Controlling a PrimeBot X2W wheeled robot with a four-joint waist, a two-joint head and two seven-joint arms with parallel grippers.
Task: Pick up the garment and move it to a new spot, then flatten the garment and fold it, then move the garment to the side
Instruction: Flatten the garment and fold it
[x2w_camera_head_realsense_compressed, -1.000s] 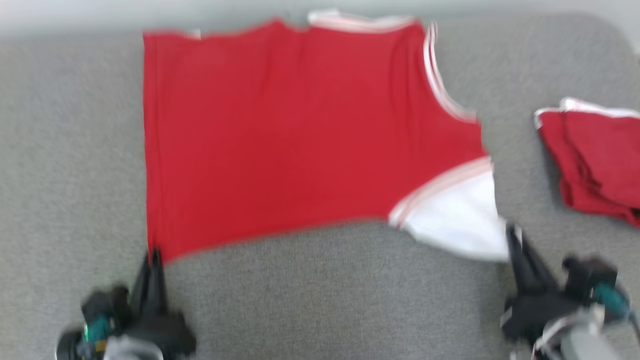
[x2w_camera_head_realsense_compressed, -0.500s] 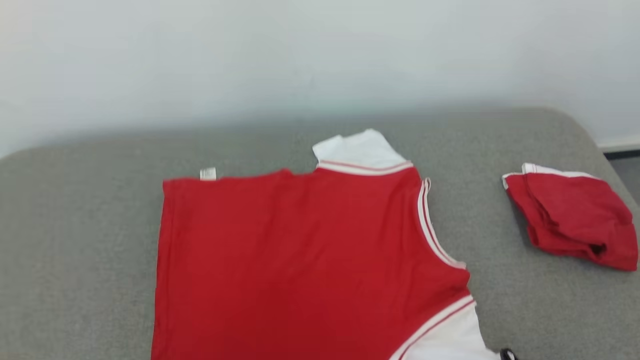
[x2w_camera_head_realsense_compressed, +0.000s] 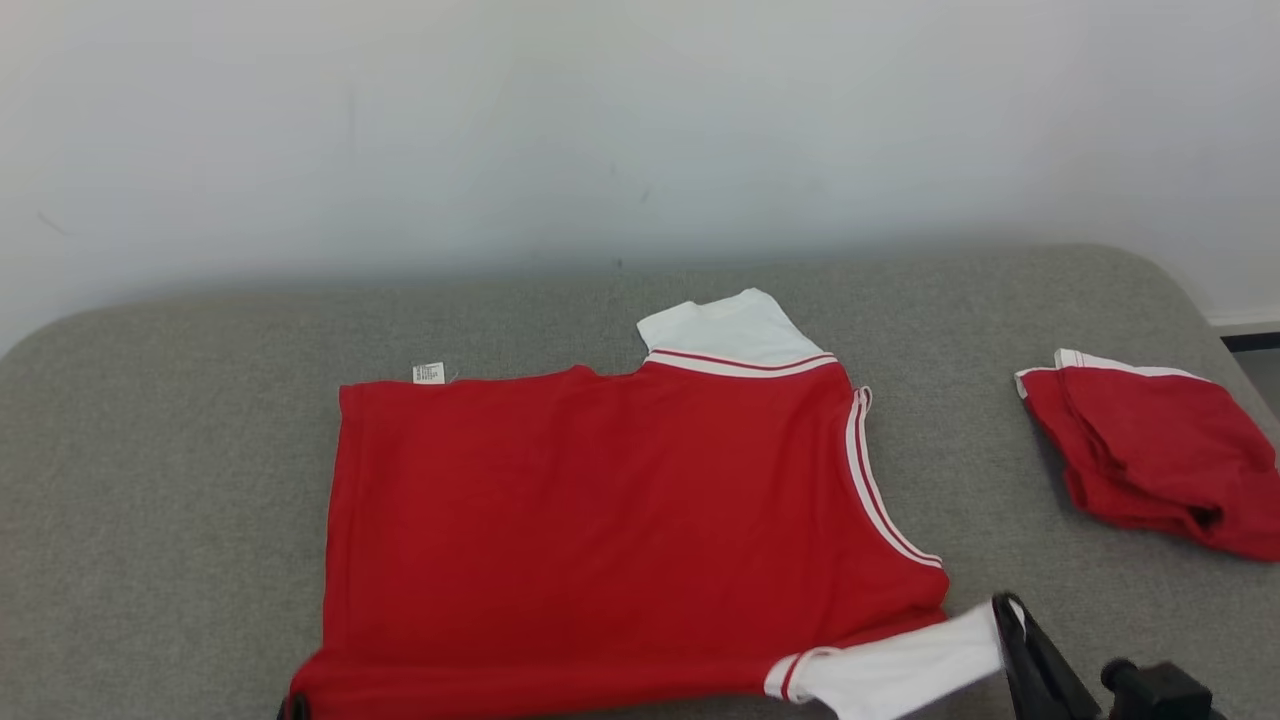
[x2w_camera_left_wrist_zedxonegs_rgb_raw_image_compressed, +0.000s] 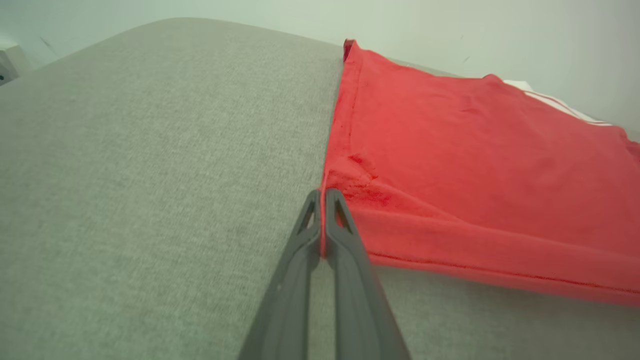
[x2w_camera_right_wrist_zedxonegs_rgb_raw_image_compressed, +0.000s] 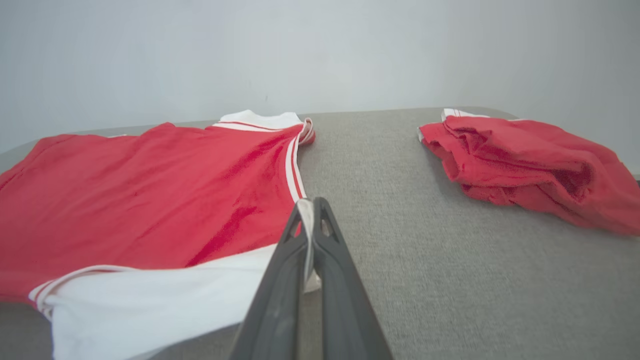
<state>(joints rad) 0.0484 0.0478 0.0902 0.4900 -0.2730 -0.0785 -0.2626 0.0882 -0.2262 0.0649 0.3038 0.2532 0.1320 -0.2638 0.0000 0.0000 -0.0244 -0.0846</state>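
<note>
the red garment (x2w_camera_head_realsense_compressed: 620, 520) lies spread flat at the centre of the head view on the grey tabletop (x2w_camera_head_realsense_compressed: 150, 450). our left gripper (x2w_camera_left_wrist_zedxonegs_rgb_raw_image_compressed: 322, 192) has its jaws closed on the lower-left hem corner. our right gripper (x2w_camera_right_wrist_zedxonegs_rgb_raw_image_compressed: 310, 201) has its jaws closed on the white sleeve at lower right. we see a folded red bundle (x2w_camera_head_realsense_compressed: 1150, 460) at the right edge.

Head view: garment (x2w_camera_head_realsense_compressed: 620, 520), its near-right white sleeve (x2w_camera_head_realsense_compressed: 900, 668) runs off the bottom edge. At the garment's near-left corner: left gripper (x2w_camera_left_wrist_zedxonegs_rgb_raw_image_compressed: 323, 194), pinched hem hidden between closed fingers, body cut off below. At the sleeve's end: right gripper (x2w_camera_head_realsense_compressed: 1008, 612), cuff edge hidden in the pinch. On the garment's far hem: label (x2w_camera_head_realsense_compressed: 428, 373), print too small to read. Right of the garment: folded red cloth (x2w_camera_head_realsense_compressed: 1150, 450), outer end cut by the frame edge.
</note>
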